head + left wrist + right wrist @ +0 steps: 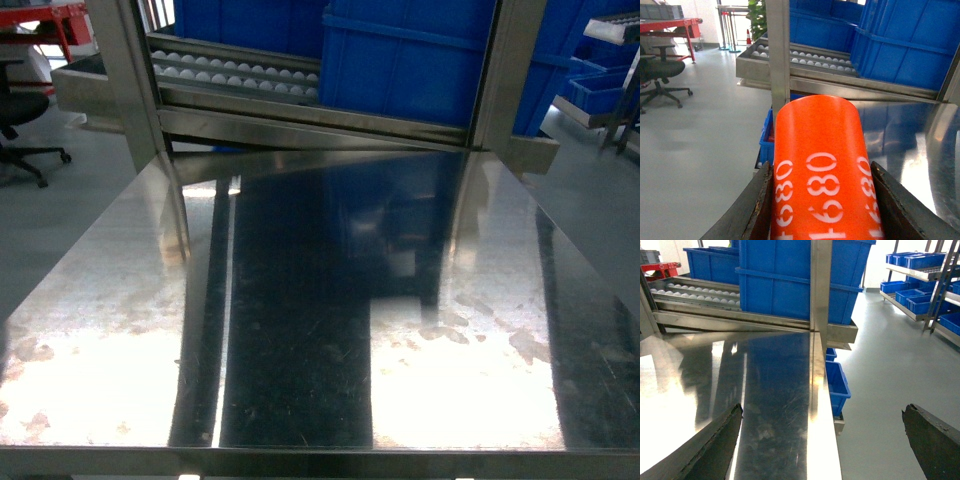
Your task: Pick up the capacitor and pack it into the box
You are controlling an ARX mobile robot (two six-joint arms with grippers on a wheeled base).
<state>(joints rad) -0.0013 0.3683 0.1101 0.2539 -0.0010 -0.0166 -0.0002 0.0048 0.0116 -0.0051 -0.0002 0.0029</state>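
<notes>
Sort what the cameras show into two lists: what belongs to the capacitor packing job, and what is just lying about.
Job:
- orange capacitor, printed 4680, clamped in the left gripper
- right gripper, open, holding nothing
- the box: not in view

Just about:
- steel table
- blue crates
- roller rack
- office chair
- shelving with blue bins

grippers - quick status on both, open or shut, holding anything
Left gripper: shut on the orange capacitor printed with 680, fingers against both its sides.
Right gripper: open, fingers spread wide, nothing between them.
</notes>
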